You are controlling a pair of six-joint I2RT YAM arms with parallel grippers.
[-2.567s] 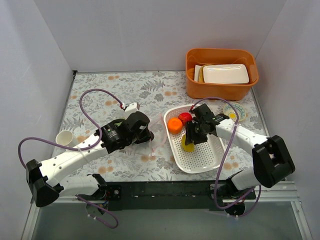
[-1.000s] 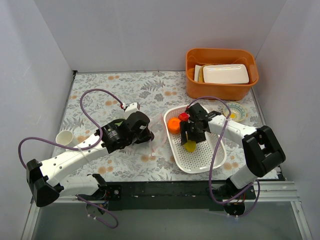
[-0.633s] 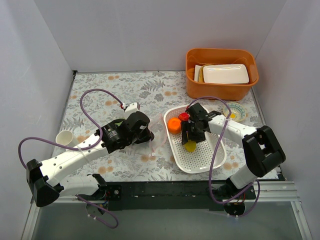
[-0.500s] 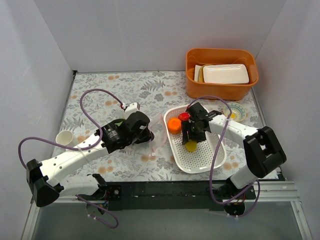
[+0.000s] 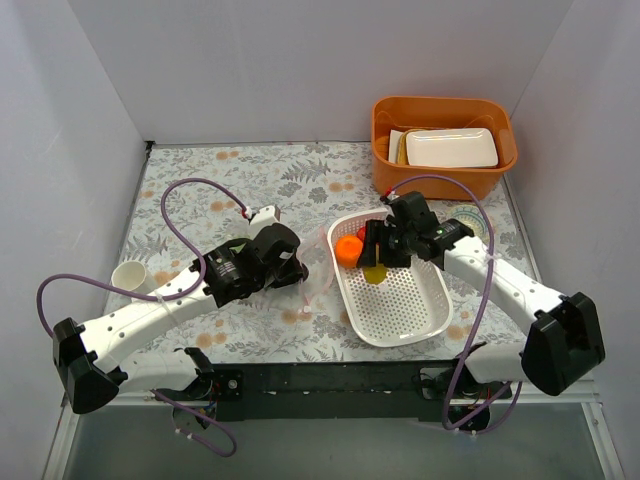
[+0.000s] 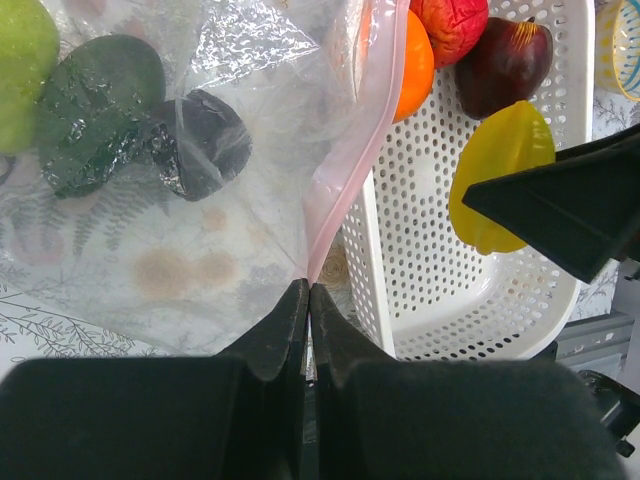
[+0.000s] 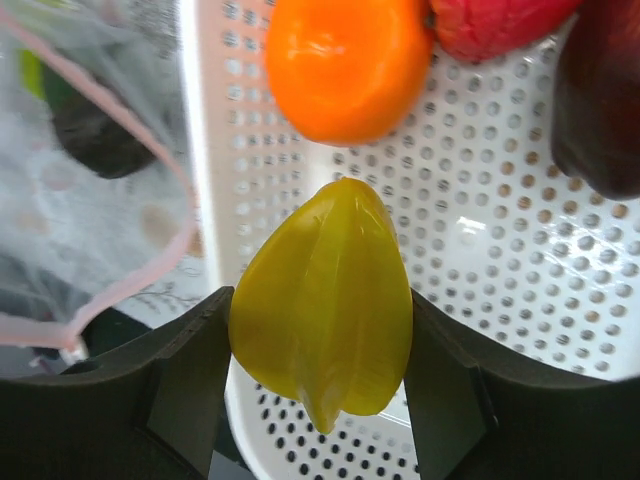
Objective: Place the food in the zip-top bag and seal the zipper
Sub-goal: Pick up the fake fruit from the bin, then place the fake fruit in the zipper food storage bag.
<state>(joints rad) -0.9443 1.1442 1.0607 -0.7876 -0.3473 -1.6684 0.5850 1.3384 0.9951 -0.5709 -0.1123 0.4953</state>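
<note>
A yellow-green fruit (image 7: 325,300) hangs just above the white basket (image 5: 400,310), and my right gripper (image 7: 320,305) is shut on its two sides. In the top view this gripper (image 5: 375,262) hovers over the basket's left half. An orange (image 7: 345,60), a red apple (image 7: 490,25) and a dark plum (image 7: 600,100) lie at the basket's far end. The clear zip-top bag (image 6: 200,150) lies left of the basket with a green pear (image 6: 20,60), an avocado (image 6: 100,110) and another dark fruit (image 6: 205,140) inside. My left gripper (image 6: 308,285) is shut on its pink zipper (image 6: 350,150).
An orange bin (image 5: 445,145) holding a white container stands at the back right. A small patterned dish (image 5: 470,222) sits right of the basket. A white cup (image 5: 130,275) stands at the left, beside my left arm.
My right gripper closed on the yellow-green fruit and raised it off the basket floor, toward the basket's far left. The left gripper and the bag stayed put.
</note>
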